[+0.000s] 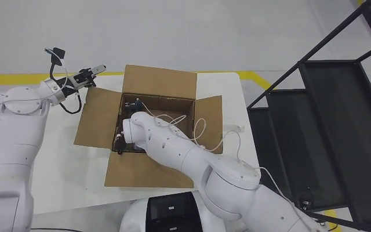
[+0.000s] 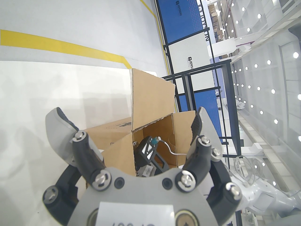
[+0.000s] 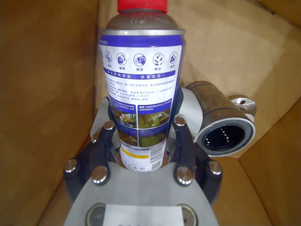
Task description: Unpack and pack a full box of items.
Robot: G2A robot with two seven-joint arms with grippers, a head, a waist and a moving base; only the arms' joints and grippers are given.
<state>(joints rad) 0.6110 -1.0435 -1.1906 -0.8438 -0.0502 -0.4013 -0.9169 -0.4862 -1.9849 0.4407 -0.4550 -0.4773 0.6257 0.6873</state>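
can (image 3: 141, 83) in box (image 3: 47, 71), bearing (image 3: 223, 128) beside, perhaps touching

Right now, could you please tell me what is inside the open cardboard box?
Inside the brown cardboard box, the right end effector grips a blue-labelled, red-capped spray can; a dark metal flanged cylinder lies beside it. The arm hides the remaining floor from above.

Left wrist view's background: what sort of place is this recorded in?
Probably a factory or warehouse hall, not a home. The pale floor carries yellow lines, black-framed blue partition panels fence off the area, and rows of ceiling lights run high overhead.
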